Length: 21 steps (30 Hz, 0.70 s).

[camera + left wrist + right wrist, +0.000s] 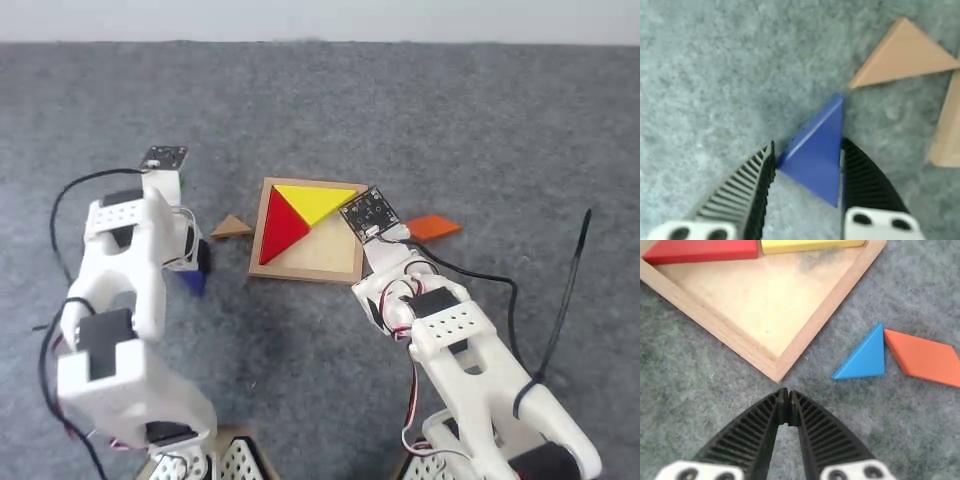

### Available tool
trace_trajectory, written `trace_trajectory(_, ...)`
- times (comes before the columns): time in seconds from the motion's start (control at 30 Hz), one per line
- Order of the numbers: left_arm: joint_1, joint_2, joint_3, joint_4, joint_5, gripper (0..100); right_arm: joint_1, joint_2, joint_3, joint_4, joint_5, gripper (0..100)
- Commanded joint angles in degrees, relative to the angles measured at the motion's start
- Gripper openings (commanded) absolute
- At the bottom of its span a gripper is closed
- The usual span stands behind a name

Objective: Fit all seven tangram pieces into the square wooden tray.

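left gripper (806, 146) closed on dark blue triangle (815, 157) | tan triangle (231, 228) near tray's left side | tray (330, 262) holds red triangle (281, 232) touching yellow triangle (312, 201) | right gripper (788, 392) pinched shut, empty, just off a tray corner | light blue triangle (865, 360) just beside orange piece (433, 227), right of tray

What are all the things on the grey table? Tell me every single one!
tray: 1, light wood, middle of the table
red triangle: 1, red, inside the tray
yellow triangle: 1, yellow, inside the tray, touching the red one
tan triangle: 1, tan, on the mat, left of the tray
dark blue triangle: 1, dark blue, in the left gripper
light blue triangle: 1, light blue, right of the tray
orange piece: 1, orange, beside the light blue triangle
mat: 1, grey, covers the table
left arm, right arm: 2, white, either side of the tray
left gripper: 1, black, shut on the dark blue triangle
right gripper: 1, black, shut, empty, near a tray corner
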Motion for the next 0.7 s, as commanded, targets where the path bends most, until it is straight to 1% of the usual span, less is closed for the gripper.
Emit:
trace_trajectory(0.0,0.7,-8.26,1.63,-0.44,1.14,18,-0.13,-0.66,-0.53,-0.84,0.7,0.9)
trace_trajectory(0.17,0.7,-10.2,1.63,1.05,1.23,18,-0.13,-0.66,-0.53,-0.84,0.7,0.9)
trace_trajectory(0.37,0.44,-8.0,1.63,0.97,1.23,18,-0.13,-0.66,-0.53,-0.84,0.7,0.9)
trace_trajectory(0.47,0.35,-5.01,1.19,0.79,1.23,20,-0.13,-0.66,-0.53,-0.84,0.7,0.9)
trace_trajectory(0.57,0.53,-0.53,-0.22,-1.23,1.32,22,-0.13,-0.66,-0.53,-0.84,0.7,0.9)
trace_trajectory(0.67,0.26,4.48,-5.76,3.43,1.32,22,-0.13,-0.66,-0.53,-0.84,0.7,0.9)
